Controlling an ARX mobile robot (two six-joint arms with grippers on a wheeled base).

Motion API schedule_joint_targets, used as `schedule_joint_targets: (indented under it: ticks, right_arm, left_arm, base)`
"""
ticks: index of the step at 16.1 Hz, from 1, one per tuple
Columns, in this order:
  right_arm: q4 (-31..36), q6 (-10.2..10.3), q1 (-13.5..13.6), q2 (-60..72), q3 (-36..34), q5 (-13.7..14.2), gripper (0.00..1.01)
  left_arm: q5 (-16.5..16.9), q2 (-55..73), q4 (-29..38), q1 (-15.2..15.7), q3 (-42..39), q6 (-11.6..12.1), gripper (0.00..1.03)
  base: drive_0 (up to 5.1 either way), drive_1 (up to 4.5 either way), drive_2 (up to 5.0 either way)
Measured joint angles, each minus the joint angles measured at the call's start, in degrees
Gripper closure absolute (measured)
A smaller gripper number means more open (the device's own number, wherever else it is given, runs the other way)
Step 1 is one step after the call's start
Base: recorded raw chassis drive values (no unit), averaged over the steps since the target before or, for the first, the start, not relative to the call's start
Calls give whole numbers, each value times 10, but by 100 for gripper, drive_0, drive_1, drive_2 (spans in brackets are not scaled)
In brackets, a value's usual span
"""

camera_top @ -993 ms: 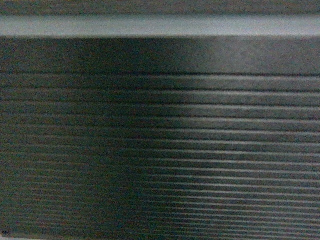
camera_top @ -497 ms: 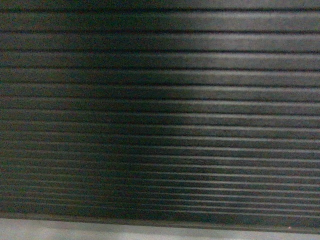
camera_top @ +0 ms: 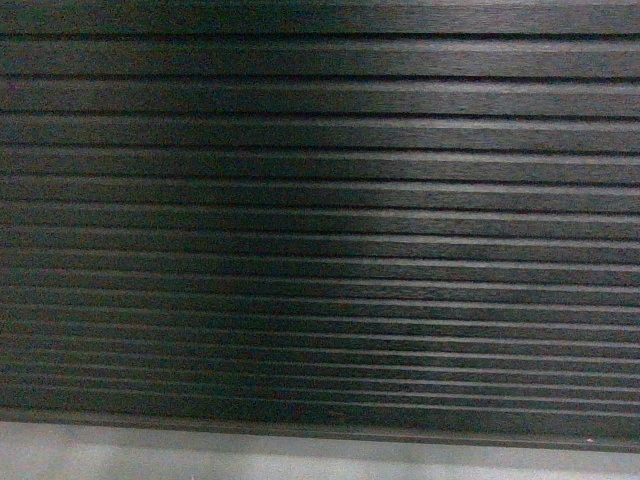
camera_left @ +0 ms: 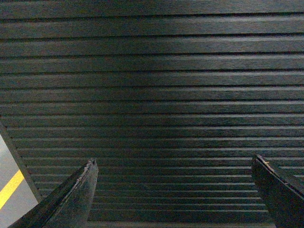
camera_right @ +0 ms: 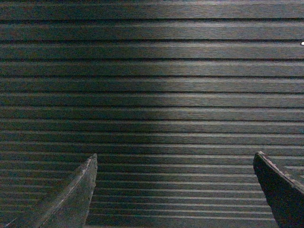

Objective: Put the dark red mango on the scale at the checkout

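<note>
The checkout's (camera_top: 320, 200) slatted dark front fills every view. The left gripper (camera_left: 173, 190) and right gripper (camera_right: 175, 190) face it with fingers spread wide, holding nothing. Mango and scale are out of view.

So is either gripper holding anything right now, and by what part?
Nothing is held. The left gripper and the right gripper are both open, with only the slatted front of the checkout showing between their fingers. No mango is in view.
</note>
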Motion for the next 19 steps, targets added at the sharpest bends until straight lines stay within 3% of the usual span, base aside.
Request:
schedule_joint_targets:
  ticks: [19]
  right_arm:
    - [0, 0, 0, 0, 0, 0, 3]
  left_arm:
    - [0, 0, 0, 0, 0, 0, 5]
  base:
    - [0, 0, 0]
